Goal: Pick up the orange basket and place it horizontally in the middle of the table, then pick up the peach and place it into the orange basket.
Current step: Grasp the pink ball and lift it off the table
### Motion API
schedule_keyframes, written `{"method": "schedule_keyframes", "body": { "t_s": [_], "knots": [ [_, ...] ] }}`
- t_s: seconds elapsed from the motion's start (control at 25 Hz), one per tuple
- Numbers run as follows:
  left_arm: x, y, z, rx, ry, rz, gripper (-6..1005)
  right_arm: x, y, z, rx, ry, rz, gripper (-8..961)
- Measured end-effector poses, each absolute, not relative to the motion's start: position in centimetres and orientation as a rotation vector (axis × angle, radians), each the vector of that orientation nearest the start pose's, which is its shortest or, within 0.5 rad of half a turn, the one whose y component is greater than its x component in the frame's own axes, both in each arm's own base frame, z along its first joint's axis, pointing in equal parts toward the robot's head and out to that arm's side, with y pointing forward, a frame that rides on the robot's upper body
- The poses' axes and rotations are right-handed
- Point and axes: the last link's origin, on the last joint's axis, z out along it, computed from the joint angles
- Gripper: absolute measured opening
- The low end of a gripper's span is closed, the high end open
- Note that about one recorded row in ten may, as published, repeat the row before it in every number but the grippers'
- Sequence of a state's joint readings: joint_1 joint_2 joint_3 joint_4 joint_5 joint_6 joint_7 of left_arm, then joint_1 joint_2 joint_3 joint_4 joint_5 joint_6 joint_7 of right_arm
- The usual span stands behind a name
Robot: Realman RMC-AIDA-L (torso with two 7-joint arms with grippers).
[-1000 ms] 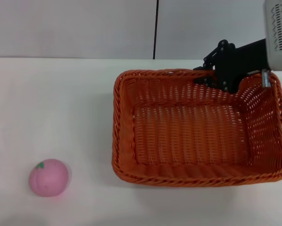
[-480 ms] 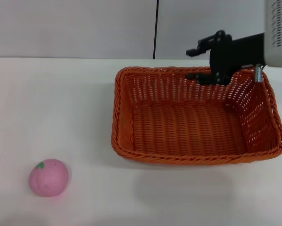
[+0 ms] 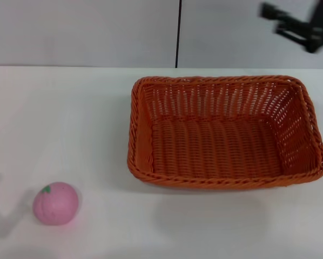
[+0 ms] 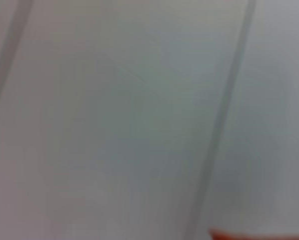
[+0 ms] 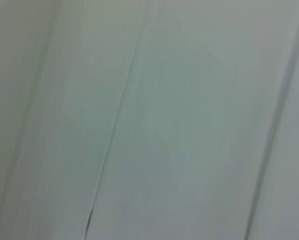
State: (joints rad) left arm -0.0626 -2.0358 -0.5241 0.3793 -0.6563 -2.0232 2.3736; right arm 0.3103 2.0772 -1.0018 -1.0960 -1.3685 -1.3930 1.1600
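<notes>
- Pale panelled wall (image 3: 86,32) behind, white desk (image 3: 69,118) in front, as seen from the head view.
- Fingers (image 3: 270,9) of the right gripper (image 3: 274,20) spread apart and holding nothing, up in front of the wall, above and beyond the far right corner of the orange basket (image 3: 215,182), clear of its rim.
- Left gripper nowhere in the head view; fingers not shown in its own wrist view either, so no telling how they stand. Only blurred pale panels there, with a thin orange sliver at one edge.
- Orange basket flat on the desk, free of any grip, long side running across, lying right of the middle of the head view. Nothing inside it.
- Peach (image 3: 55,203) on the desk toward the near left, well apart from the basket, untouched by either gripper.
- First half judged done or nearly so: basket set down level and crosswise, though arguably off-centre to the right.
- Second half not yet begun: peach to be grasped, carried across and put into the basket. Likely work for the left arm, given the peach's side of the desk.
</notes>
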Motion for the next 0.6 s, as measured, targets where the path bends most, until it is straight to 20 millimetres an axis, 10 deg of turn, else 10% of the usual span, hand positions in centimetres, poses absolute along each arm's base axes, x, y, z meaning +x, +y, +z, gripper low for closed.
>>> {"method": "schedule_keyframes", "body": {
  "t_s": [0.6],
  "knots": [
    [-38.7,14.1,1.3,-2.240,-0.853,-0.807,827,28.8,22.7,11.0,-1.817,0.153,1.485,535]
  ]
}}
